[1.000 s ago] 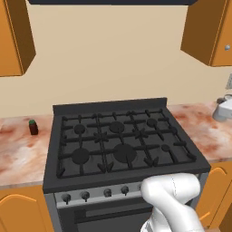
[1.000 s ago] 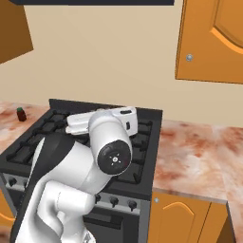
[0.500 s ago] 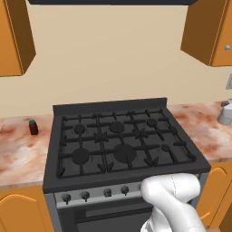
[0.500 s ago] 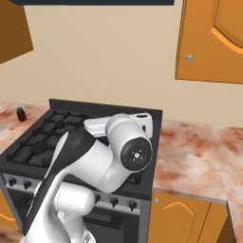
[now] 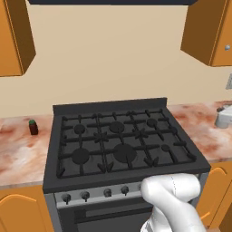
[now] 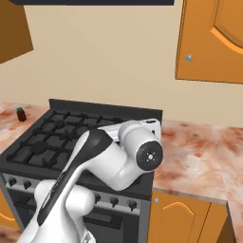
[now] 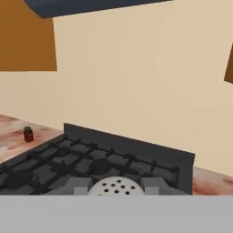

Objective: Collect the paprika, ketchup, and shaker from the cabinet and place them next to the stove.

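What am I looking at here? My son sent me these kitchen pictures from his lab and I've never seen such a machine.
It is a computer-rendered kitchen with a white robot arm on a base that drives. Two pictures come from cameras on that base, behind the arm to its left and right; the third comes from a camera on its hand. In front stands a black stove, set in a marbled counter. On the counter to the stove's left stands the paprika, a small dark jar with a green lid. In the hand view the gripper is closed on the shaker, whose pale perforated top shows between the fingertips. Orange cabinets hang above.
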Controlling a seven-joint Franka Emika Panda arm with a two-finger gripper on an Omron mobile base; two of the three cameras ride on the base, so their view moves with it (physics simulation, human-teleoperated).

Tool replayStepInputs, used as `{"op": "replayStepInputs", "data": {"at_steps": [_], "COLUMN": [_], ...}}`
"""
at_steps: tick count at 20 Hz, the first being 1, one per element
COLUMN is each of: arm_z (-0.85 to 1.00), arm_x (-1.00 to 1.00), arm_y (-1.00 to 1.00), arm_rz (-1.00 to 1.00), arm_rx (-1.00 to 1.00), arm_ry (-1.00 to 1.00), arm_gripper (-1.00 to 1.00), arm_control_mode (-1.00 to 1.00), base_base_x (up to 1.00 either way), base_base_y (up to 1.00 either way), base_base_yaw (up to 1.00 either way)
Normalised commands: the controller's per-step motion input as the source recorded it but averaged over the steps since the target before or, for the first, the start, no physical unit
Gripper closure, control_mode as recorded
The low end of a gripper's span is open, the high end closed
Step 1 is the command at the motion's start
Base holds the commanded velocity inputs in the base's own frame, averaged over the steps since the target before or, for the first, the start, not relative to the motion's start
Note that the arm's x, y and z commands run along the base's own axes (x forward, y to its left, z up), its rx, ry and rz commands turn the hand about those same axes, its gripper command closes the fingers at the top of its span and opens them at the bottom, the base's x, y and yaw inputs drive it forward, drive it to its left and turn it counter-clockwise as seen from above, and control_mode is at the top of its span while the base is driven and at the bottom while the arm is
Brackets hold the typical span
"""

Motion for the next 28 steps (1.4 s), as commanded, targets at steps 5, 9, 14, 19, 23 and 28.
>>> {"op": "replayStepInputs", "data": {"at_steps": [5, 9, 14, 19, 23, 28], "arm_z": [-0.36, -0.39, -0.4, -0.35, -0.28, -0.25], "arm_x": [0.55, 0.46, 0.35, 0.28, 0.25, 0.25], "arm_y": [-0.08, -0.15, -0.19, -0.24, -0.26, -0.27], "arm_rz": [0.01, 0.05, 0.06, 0.08, 0.07, 0.06], "arm_rx": [-0.02, 0.0, -0.01, -0.01, 0.0, 0.0], "arm_ry": [0.0, 0.0, 0.0, 0.0, 0.0, 0.0], "arm_gripper": [1.0, 1.0, 1.0, 1.0, 1.0, 1.0], "arm_control_mode": [-1.0, -1.0, -1.0, -1.0, -1.0, -1.0], "base_base_x": [0.0, 0.0, 0.0, 0.0, 0.0, 0.0], "base_base_y": [0.0, 0.0, 0.0, 0.0, 0.0, 0.0], "base_base_yaw": [0.0, 0.0, 0.0, 0.0, 0.0, 0.0]}}
